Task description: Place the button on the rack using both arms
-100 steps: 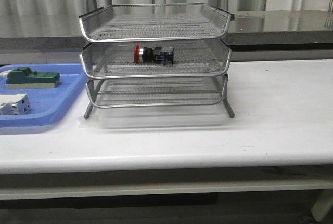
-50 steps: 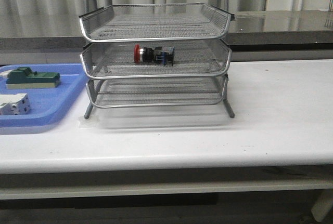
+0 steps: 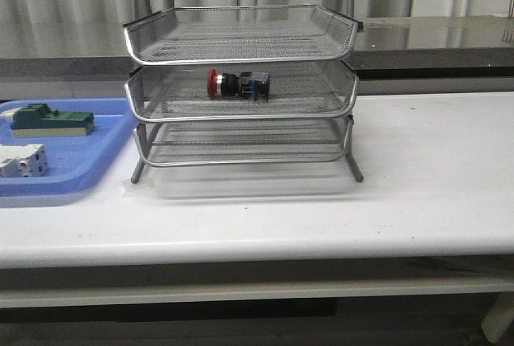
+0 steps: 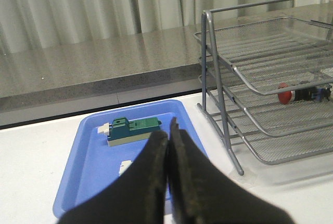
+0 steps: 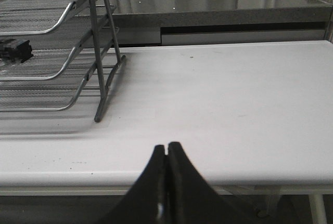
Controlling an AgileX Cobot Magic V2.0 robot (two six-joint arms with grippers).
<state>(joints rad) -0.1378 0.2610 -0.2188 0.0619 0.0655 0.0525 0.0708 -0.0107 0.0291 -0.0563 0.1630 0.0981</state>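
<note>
Button [image 3: 238, 84] on rack [image 3: 241, 41] mid tier; left gripper [image 4: 168, 133] & right gripper [image 5: 166, 148] each shut.

White table [image 3: 434, 177], wire rack [image 3: 241, 109] standing on it, blue tray [image 3: 88, 157] beside rack

Button [image 3: 238, 84]: small push-button switch, red mushroom head, black-and-silver collar, blue rear block. Lies on side in middle tier of rack [image 3: 241, 89], red head toward rack's left end, blue block toward its right; sits at tier centre, on mesh floor.

Rack: silver wire-mesh letter tray, three tiers, rounded chrome rims, metal frame legs. Stands upright. Top and bottom tiers hold nothing visible. In right wrist view only button's dark rear end [image 5: 15, 49] shows.
</note>
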